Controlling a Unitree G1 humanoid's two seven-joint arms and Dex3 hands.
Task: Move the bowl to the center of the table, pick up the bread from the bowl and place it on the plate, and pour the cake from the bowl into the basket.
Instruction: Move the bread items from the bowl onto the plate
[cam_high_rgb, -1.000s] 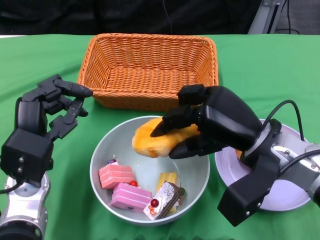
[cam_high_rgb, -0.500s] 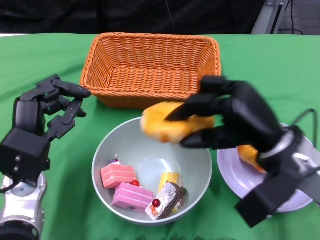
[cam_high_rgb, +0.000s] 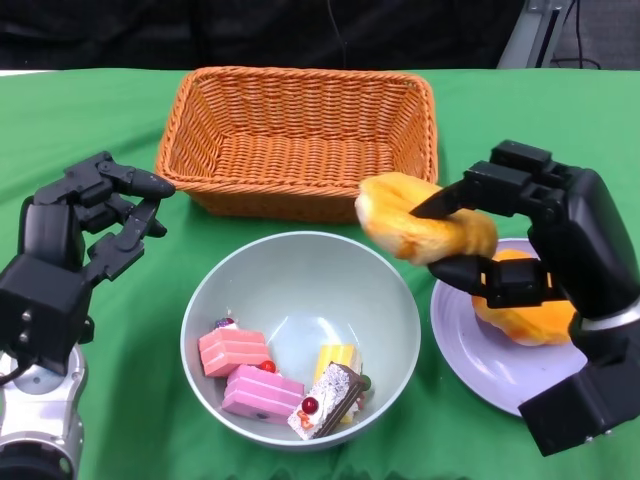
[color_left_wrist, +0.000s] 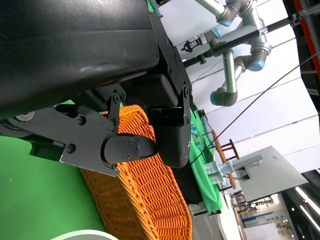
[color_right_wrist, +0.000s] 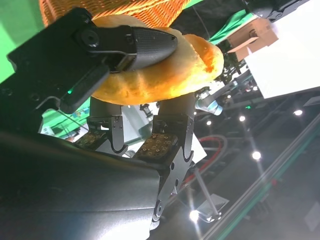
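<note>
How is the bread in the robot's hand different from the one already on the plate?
The held bread hangs in the air, gripped by the right hand; the other bread lies on the plate. The held bread shows nearly whole; the other bread is partly hidden behind the hand. Both are golden and rounded.

A robotics lab, by the look of it; green cloth-covered table (cam_high_rgb: 520, 110); grey industrial robot arm (color_left_wrist: 231, 60) on a stand behind; ceiling spotlights (color_right_wrist: 256, 155) and cables over a dark hall.
</note>
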